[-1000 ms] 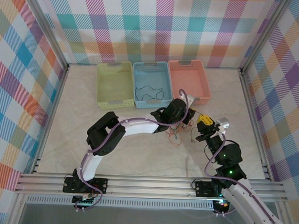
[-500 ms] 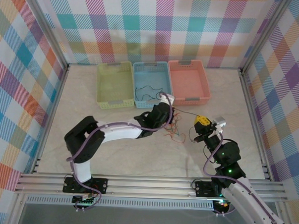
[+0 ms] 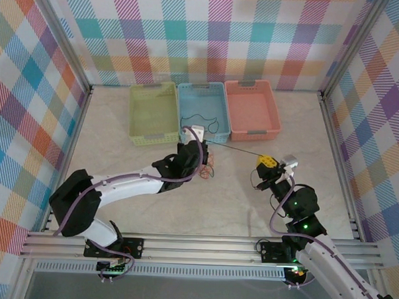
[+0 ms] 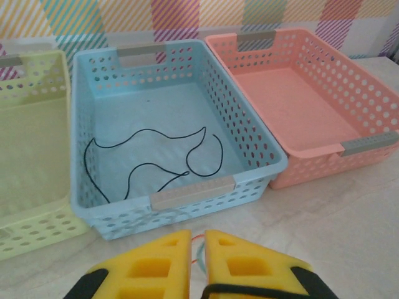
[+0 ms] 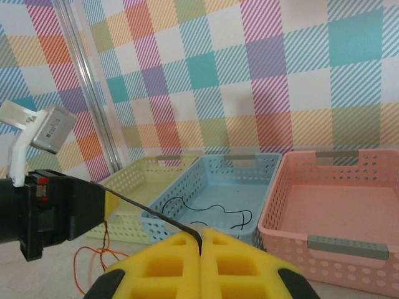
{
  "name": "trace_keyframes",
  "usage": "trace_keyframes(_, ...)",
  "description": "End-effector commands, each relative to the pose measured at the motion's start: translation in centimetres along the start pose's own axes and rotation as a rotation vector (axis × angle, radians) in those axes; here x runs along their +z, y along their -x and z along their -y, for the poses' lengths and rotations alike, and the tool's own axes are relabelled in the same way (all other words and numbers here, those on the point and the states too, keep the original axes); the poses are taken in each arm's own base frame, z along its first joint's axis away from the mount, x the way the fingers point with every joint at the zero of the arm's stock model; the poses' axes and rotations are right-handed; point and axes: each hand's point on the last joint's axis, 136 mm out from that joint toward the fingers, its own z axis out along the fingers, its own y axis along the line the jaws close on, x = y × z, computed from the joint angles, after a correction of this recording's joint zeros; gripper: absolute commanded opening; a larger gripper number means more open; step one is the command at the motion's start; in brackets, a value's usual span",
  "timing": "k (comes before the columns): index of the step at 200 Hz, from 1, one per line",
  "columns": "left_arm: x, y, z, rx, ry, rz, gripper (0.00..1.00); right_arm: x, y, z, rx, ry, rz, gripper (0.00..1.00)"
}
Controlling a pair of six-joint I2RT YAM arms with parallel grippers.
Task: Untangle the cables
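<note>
The tangled cables (image 3: 208, 166), a bunch of orange and green strands, sit just in front of the blue basket (image 4: 246, 124), near its front rim. The left gripper (image 4: 197, 240) is close to them, its yellow pads nearly together with orange and green wire showing through the slit. A taut black cable (image 3: 238, 150) runs from that bunch to a spot in front of and right of the blue basket. There the right gripper (image 5: 201, 240) pinches its end between fully closed pads. A loose black cable (image 4: 148, 129) lies curled on the blue basket's floor. A green basket (image 3: 153, 114) stands just left of the blue basket and a pink basket (image 3: 251, 112) just right, all on the pale table (image 3: 236, 211).
</note>
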Motion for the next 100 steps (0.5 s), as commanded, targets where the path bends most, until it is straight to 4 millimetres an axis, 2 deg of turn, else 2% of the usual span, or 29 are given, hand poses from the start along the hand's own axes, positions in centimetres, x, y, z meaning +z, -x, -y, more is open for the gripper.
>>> trace_keyframes(1, -0.6, -0.3, -4.4, -0.021, 0.121, -0.004, 0.15, 0.0, 2.7, 0.8, 0.008, -0.062, 0.072, 0.0)
trace_keyframes(46, -2.4, -1.1, -8.7, -0.041, 0.174, -0.002, 0.14, 0.1, 2.3, 1.8, 0.013, -0.114, 0.056, 0.0)
trace_keyframes(81, -3.0, -2.3, -9.7, -0.089, 0.153, -0.005, 0.14, 0.4, 1.4, 2.7, 0.018, -0.165, 0.02, 0.0)
trace_keyframes(100, -3.2, -2.0, -9.7, -0.09, 0.153, -0.003, 0.14, 0.3, 1.4, 3.2, 0.018, -0.195, 0.016, 0.0)
